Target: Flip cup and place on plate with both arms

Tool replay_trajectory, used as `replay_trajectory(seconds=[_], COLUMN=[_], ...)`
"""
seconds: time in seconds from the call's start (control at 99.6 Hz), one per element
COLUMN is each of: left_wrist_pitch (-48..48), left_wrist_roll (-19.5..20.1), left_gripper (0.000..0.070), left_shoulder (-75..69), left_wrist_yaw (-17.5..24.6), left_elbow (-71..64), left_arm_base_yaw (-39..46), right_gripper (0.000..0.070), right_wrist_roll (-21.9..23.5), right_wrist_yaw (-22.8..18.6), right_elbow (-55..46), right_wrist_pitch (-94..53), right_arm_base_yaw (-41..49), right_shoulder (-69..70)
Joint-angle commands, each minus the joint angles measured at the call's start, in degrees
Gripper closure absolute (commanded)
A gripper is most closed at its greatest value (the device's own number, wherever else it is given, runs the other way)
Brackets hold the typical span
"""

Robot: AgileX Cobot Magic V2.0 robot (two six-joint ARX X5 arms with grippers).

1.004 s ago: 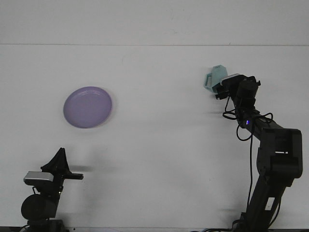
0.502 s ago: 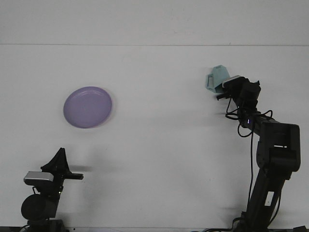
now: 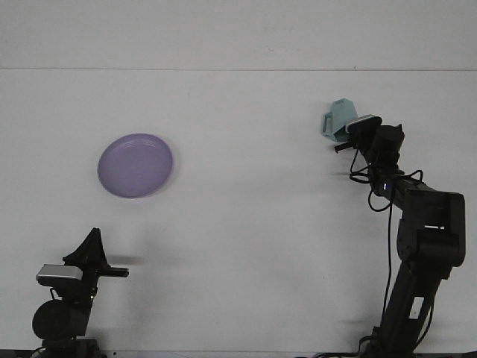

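- The pale green cup (image 3: 337, 119) sits at the far right of the table (image 3: 246, 239), tilted, handle to the left, and it has shifted slightly up and right over the last second.
- The right gripper (image 3: 349, 128) seems clamped on the cup's side and has drawn back with it; I judge the flip is under way.
- The purple plate (image 3: 136, 165) lies well apart on the left, empty.
- The left gripper (image 3: 95, 252) has stayed low and idle; I cannot tell its jaws.
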Motion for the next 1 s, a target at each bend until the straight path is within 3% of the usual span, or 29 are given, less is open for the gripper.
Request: replay_trajectory(seconds=[0.0, 0.542, 0.994], left_wrist_pitch=[0.7, 0.8, 0.7], left_wrist_roll=[0.1, 0.1, 0.0], left_gripper=[0.0688, 0.0688, 0.0687], left_shoulder=[-0.1, -0.1, -0.1], left_wrist_yaw=[-0.3, -0.3, -0.3], left_elbow=[-1.1, -1.1, -1.1], left_arm_base_yaw=[-0.1, -0.1, -0.1], right_gripper=[0.0698, 0.0698, 0.0698], right_wrist_roll=[1.4, 13.1, 19.7], right_wrist_yaw=[0.0, 0.6, 0.0], right_elbow=[1.2, 1.2, 1.3], right_wrist_pitch=[-1.5, -34.0, -66.3], right_arm_base_yaw=[0.0, 0.5, 9.7], right_shoulder=[-2.1, -31.2, -52.0])
